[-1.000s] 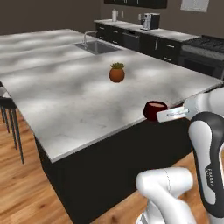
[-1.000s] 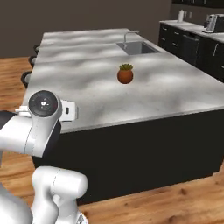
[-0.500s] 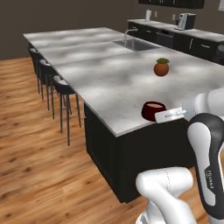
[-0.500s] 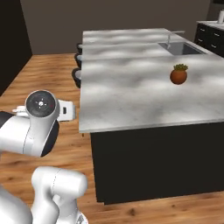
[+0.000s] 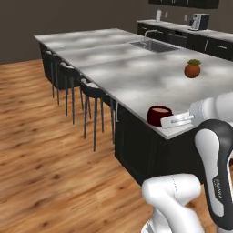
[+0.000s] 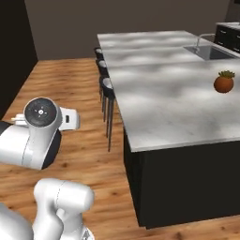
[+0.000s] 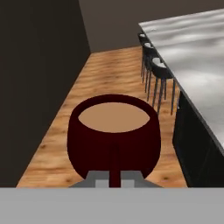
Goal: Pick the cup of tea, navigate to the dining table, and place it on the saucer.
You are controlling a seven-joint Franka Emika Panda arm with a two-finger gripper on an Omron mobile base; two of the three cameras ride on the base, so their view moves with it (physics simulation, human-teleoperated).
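The cup of tea [image 7: 113, 135] is dark red with light brown liquid inside, and it stays upright. My gripper [image 7: 113, 180] is shut on the handle at its near side. In the left base view the cup of tea [image 5: 159, 115] hangs in my gripper [image 5: 174, 121] just before the near corner of the dining table [image 5: 136, 77]. Seen from the hand, the cup is against wooden floor, with the dining table [image 7: 197, 52] to its right. The marble top on its black base also runs across the right base view as the dining table [image 6: 173, 103]. The saucer is out of view.
An orange-brown pot with a green plant [image 5: 192, 69] [image 6: 224, 83] stands on the table, and a sink [image 5: 154, 45] is set in further back. Dark stools [image 5: 91, 91] [image 6: 105, 84] [image 7: 153, 65] line the table's long side. Open wooden floor [image 5: 41, 150] lies to the left.
The whole scene has shifted in both base views, so the base has driven and turned along the table's end. Stools and floor have come into sight. The cup stays in the shut gripper.
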